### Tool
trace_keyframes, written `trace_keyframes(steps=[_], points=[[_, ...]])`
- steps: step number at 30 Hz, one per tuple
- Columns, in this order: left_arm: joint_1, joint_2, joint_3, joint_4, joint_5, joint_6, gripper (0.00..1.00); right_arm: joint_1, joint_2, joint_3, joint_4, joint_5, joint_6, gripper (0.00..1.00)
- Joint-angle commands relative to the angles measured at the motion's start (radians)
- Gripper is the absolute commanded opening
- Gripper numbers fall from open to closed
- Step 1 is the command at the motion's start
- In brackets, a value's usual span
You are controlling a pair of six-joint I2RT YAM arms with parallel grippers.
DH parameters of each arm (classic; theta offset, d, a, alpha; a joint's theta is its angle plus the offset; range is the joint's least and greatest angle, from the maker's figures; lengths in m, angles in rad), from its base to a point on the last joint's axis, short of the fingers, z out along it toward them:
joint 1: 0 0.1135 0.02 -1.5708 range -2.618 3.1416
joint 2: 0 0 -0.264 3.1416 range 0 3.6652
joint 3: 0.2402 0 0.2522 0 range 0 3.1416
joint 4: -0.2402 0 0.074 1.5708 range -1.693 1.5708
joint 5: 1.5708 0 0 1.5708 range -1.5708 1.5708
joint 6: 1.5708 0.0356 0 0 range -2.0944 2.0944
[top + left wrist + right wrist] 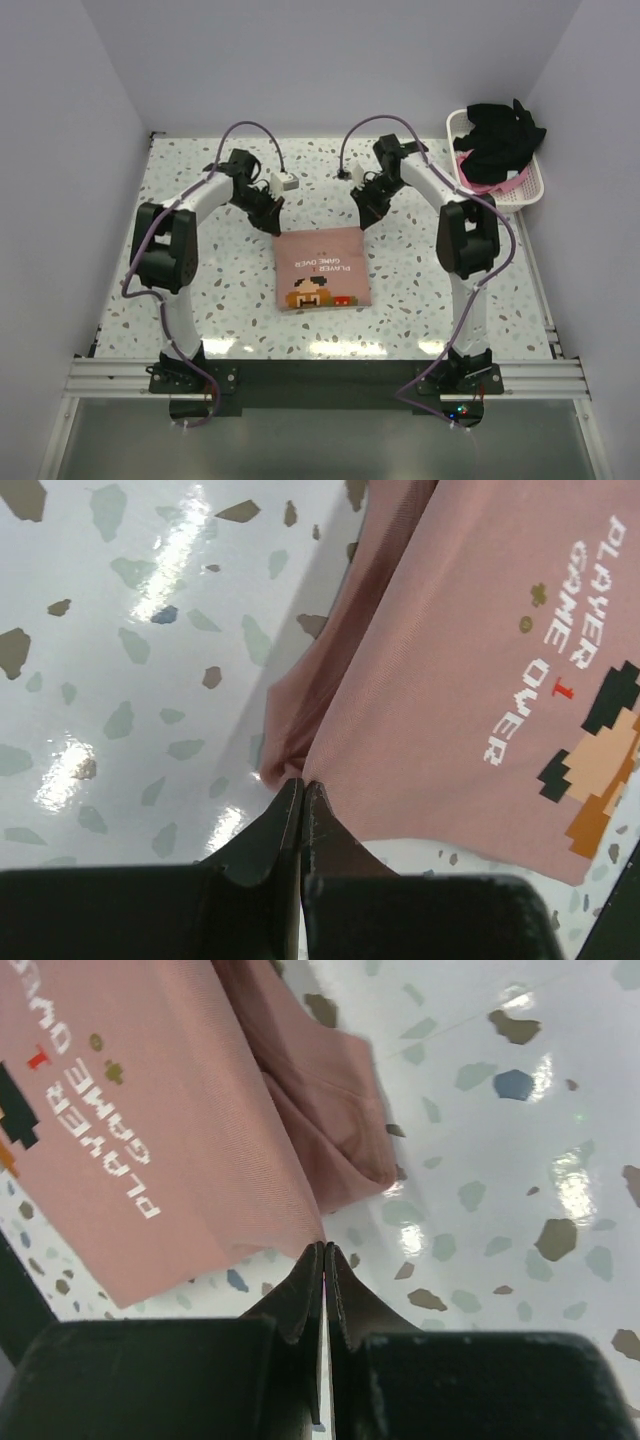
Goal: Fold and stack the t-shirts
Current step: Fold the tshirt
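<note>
The salmon-pink shirt [322, 268] lay folded into a neat rectangle at the middle of the speckled table [430, 290], between the two arms; its print faced up, with white lettering on the far half and a blocky pixel face on the near half. The left gripper [274, 226] sat at the shirt's far-left corner and the right gripper [364, 222] at its far-right corner, both a little above the tabletop. In the left wrist view the dark fingers [270, 830] were pressed together with no gap between them, their tips closed on the very corner of the cloth, where the fabric bunched into small folds; a tucked-under layer showed beside the top panel. In the right wrist view the fingers [360, 1310] were likewise pressed tight, nipping the edge of the top layer at its corner; a folded-under flap lay just beyond the tips, rumpled into loose folds. At the far-right edge of the table stood a white basket [452, 124]; the black shirt [505, 135] was heaped in it, spilling over the rim, with the brighter pink shirt [517, 184] showing beneath it, well apart from both grippers.
</note>
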State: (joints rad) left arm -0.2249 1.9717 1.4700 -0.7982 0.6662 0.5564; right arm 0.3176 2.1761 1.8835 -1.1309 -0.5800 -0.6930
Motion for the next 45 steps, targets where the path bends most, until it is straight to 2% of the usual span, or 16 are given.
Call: trace_keyframes(steps=[1, 10, 11, 13, 14, 16, 17, 18, 20, 21, 25, 26, 29, 33, 39, 45], points=[[0.009, 0.042, -0.005, 0.114, -0.092, -0.049, 0.00, -0.009, 0.013, -0.014, 0.175, 0.107, 0.116, 0.00], [0.015, 0.150, 0.039, 0.228, -0.217, -0.098, 0.01, -0.009, 0.083, -0.004, 0.365, 0.233, 0.282, 0.00], [0.016, 0.156, 0.055, 0.234, -0.221, -0.104, 0.05, -0.011, 0.083, 0.003, 0.367, 0.226, 0.292, 0.00], [0.025, 0.150, 0.082, 0.229, -0.202, -0.122, 0.24, -0.011, 0.071, 0.047, 0.341, 0.207, 0.328, 0.03], [0.030, 0.123, 0.088, 0.222, -0.167, -0.136, 0.36, -0.011, 0.062, 0.071, 0.321, 0.186, 0.338, 0.24], [0.051, 0.043, 0.101, 0.212, -0.127, -0.151, 0.51, -0.014, 0.030, 0.124, 0.271, 0.157, 0.386, 0.46], [0.058, 0.011, 0.110, 0.180, -0.069, -0.153, 0.63, -0.020, -0.026, 0.131, 0.264, 0.141, 0.410, 0.67], [0.061, -0.020, 0.118, 0.154, -0.041, -0.154, 0.78, -0.023, -0.057, 0.129, 0.260, 0.094, 0.433, 0.75], [0.061, -0.112, 0.122, 0.076, 0.062, -0.158, 0.92, -0.025, -0.161, 0.096, 0.235, 0.022, 0.487, 0.99], [0.059, -0.144, 0.107, 0.064, 0.109, -0.194, 1.00, -0.023, -0.198, 0.069, 0.237, -0.062, 0.512, 0.99], [0.027, -0.325, -0.145, 0.126, 0.373, -0.399, 1.00, -0.008, -0.318, -0.146, 0.218, -0.305, 0.668, 0.99], [0.010, -0.352, -0.205, 0.231, 0.457, -0.532, 1.00, 0.011, -0.337, -0.187, 0.218, -0.346, 0.685, 0.99], [-0.083, -0.438, -0.416, 0.504, 0.515, -0.799, 1.00, 0.075, -0.361, -0.314, 0.215, -0.440, 0.722, 0.99], [-0.194, -0.441, -0.592, 0.733, 0.544, -1.015, 1.00, 0.144, -0.297, -0.373, 0.096, -0.529, 0.655, 0.99], [-0.194, -0.252, -0.620, 0.719, 0.489, -0.971, 1.00, 0.155, -0.136, -0.434, 0.092, -0.538, 0.584, 0.99], [-0.094, 0.033, -0.519, 0.458, 0.415, -0.704, 1.00, 0.066, 0.046, -0.457, 0.083, -0.472, 0.491, 0.98]])
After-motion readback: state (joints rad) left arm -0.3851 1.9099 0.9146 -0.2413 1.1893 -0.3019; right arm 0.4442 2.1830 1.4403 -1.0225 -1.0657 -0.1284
